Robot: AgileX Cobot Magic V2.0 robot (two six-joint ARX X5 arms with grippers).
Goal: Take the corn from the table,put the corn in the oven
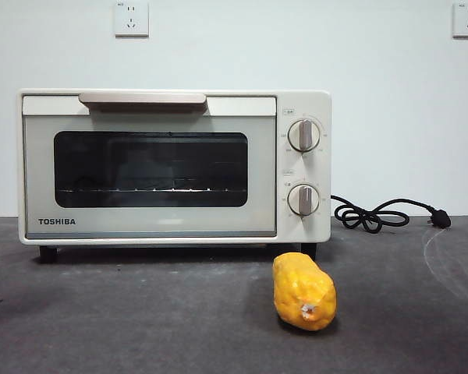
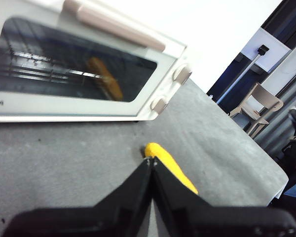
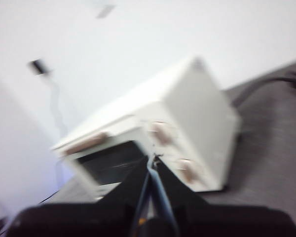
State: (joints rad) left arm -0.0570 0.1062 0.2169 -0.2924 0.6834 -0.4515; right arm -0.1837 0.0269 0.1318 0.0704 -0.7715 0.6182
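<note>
1. The yellow-orange, bumpy corn cob (image 1: 303,291) lies on the dark grey matte table (image 1: 140,319), just in front of the right foot of the cream-white boxy TOSHIBA toaster oven (image 1: 174,166), its stubby end facing the front camera.
2. The oven's door is shut, with the beige handle (image 1: 143,99) along its top edge and two round knobs (image 1: 303,135) on the right panel.
3. The left end effector (image 2: 151,163) hovers low over the table, angled toward the corn (image 2: 168,165); its black jaws are pressed together, holding nothing.
4. The right end effector (image 3: 152,163) is raised, pointing at the oven's (image 3: 187,123) knob panel; its jaws meet at the tips, empty, though this view is blurred.
5. A black power cord (image 1: 382,214) lies coiled on the table to the oven's right.
</note>
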